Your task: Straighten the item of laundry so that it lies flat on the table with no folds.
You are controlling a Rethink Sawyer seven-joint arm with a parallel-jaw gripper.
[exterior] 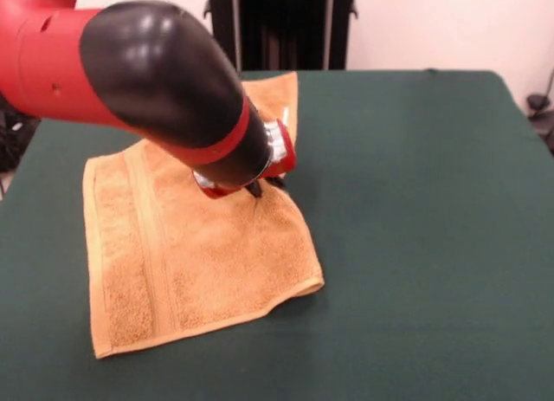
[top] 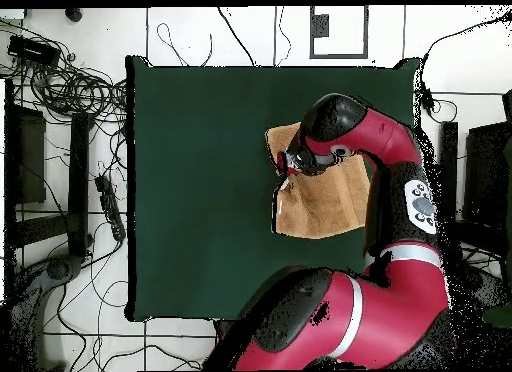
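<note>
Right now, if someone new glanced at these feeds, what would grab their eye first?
The big red and black arm fills the front view's upper left, its gripper at the orange-tan towel. The towel lies mostly spread on the dark green table, its near right corner slightly lifted and part of it hidden behind the arm.

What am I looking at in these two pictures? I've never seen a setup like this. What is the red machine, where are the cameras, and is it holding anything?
The red and black machine is a robot arm with a gripper at its tip. One picture is taken from across the table, facing the robot; the other looks straight down, with the robot's base at the bottom. On the green table lies one orange-tan towel. It is not flat: its near right corner curls up, and the arm hides part of it. The gripper's tip is at the towel near its middle. The arm blocks the tip, so the pictures do not show whether it has pinched the cloth.
</note>
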